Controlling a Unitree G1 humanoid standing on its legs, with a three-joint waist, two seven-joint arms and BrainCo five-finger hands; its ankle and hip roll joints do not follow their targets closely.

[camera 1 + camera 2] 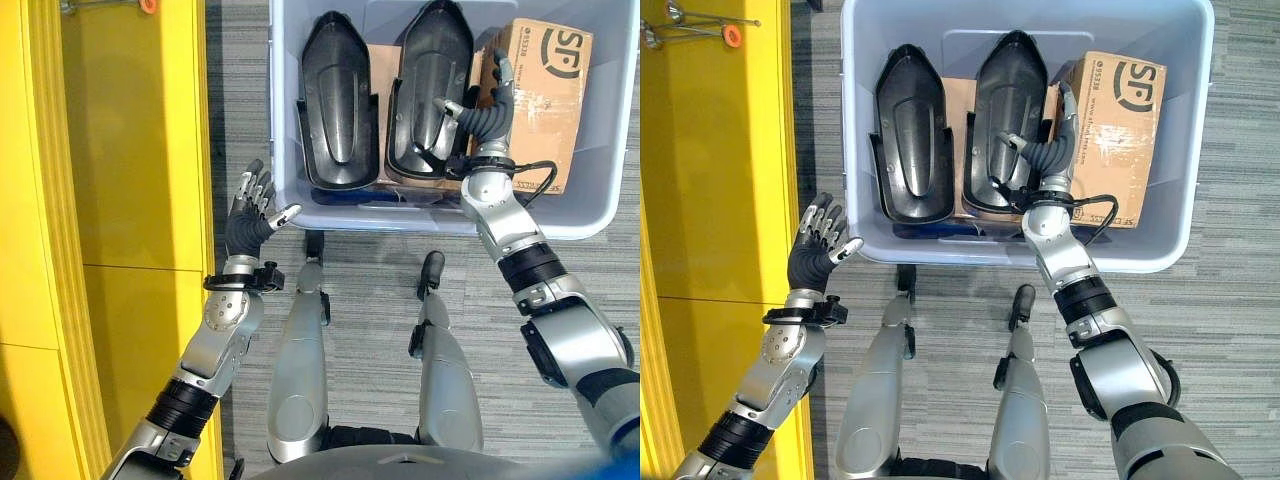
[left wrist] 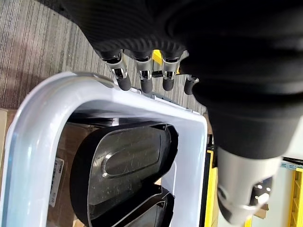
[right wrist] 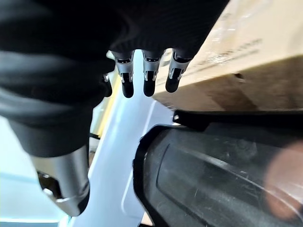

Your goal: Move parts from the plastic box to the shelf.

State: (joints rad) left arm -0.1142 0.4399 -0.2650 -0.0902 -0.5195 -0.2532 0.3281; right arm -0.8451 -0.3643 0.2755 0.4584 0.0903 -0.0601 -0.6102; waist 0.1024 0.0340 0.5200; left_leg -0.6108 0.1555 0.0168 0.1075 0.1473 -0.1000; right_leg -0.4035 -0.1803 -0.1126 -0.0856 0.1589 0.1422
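My right robot hand point(image 1: 490, 105) reaches inside the plastic box point(image 1: 600, 190), fingers relaxed and holding nothing, between the right black part point(image 1: 430, 85) and the cardboard carton point(image 1: 545, 90). The left black part point(image 1: 338, 95) lies beside its twin. My left robot hand point(image 1: 250, 215) hovers open just outside the box, near the yellow shelf point(image 1: 100, 200).

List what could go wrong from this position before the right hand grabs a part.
1. The right hand sits open in the narrow gap between the right black part and the cardboard box; closing may catch the carton instead.
2. The two black parts lean side by side, so lifting one could tip the left black part.
3. The left hand hangs open outside the plastic box, giving no support.
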